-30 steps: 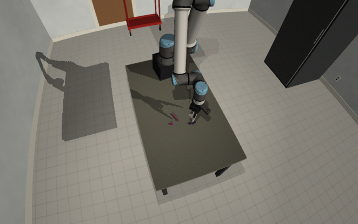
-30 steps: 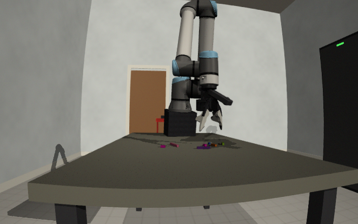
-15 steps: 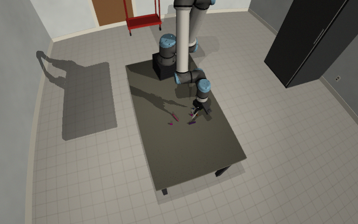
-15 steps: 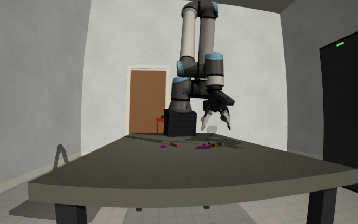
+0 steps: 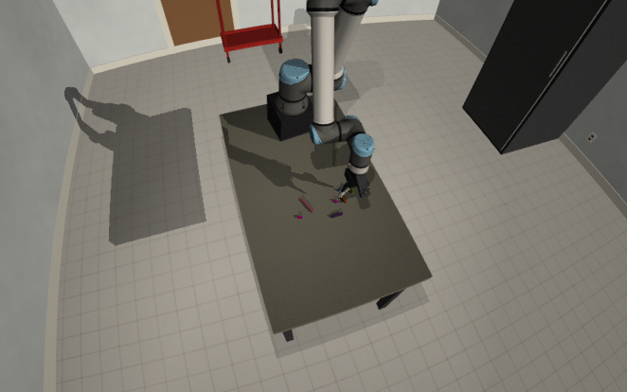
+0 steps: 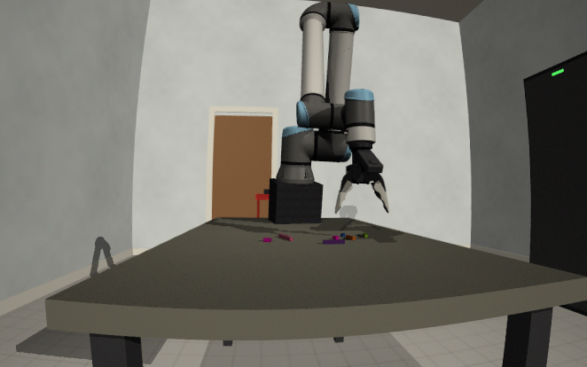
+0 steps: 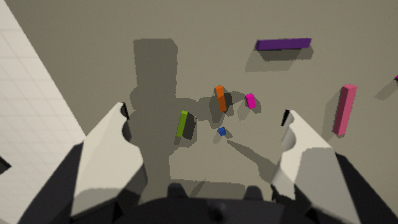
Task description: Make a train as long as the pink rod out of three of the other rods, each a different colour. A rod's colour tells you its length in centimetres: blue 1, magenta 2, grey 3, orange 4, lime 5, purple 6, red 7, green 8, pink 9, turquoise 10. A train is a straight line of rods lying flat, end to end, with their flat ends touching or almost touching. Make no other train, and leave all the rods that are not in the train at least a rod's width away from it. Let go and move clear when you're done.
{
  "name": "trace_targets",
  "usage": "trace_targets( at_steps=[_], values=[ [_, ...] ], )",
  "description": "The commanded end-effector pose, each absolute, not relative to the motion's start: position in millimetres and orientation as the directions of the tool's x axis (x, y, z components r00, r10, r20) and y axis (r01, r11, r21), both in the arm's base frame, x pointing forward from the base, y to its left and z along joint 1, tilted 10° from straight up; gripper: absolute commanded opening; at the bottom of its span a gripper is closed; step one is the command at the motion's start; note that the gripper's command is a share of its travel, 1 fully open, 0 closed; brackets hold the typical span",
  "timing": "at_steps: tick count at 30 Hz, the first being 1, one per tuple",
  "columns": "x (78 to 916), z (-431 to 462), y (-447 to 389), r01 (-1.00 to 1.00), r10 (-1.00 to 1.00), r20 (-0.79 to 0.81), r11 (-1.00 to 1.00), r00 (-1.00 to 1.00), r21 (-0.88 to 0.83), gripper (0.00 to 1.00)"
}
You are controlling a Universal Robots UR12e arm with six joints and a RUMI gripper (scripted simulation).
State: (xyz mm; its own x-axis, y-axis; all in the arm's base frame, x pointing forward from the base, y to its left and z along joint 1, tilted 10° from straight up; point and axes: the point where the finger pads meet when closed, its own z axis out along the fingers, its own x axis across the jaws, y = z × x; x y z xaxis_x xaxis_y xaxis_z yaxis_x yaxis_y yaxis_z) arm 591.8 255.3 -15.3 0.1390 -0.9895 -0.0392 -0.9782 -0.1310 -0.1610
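My gripper (image 6: 362, 211) (image 7: 205, 107) is open and empty, high above the table (image 5: 345, 253). In the wrist view, a lime rod (image 7: 182, 124) (image 6: 364, 235), an orange rod (image 7: 221, 99) (image 6: 350, 237), a small blue rod (image 7: 222, 131) and a magenta rod (image 7: 251, 101) (image 6: 335, 237) lie apart between the fingers' outlines. A purple rod (image 7: 283, 44) (image 5: 336, 214) (image 6: 333, 241) lies at the upper right. The pink rod (image 7: 345, 110) (image 5: 307, 204) (image 6: 285, 237) lies at the right. A second magenta rod (image 5: 299, 217) (image 6: 267, 239) lies beyond it, cut by the wrist view's edge. No rods touch.
The arm's black base block (image 5: 287, 119) (image 6: 295, 200) stands at the table's far end. The table's edge crosses the wrist view's left side. A red trolley (image 5: 252, 39) and a black cabinet (image 5: 540, 68) (image 6: 565, 182) stand off the table.
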Motion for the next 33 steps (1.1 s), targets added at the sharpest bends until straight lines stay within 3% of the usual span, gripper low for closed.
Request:
trace_targets(
  at_steps=[1,21,33],
  values=[
    [582,-16,265,-0.987,-0.998,-0.059,0.036,-0.027,-0.155,1.00],
    [548,-19,290,-0.882,-0.888,-0.120,0.456,-0.444,-0.116,1.00],
    [540,-20,296,-0.833,-0.838,-0.131,0.543,-0.530,-0.104,1.00]
  ],
)
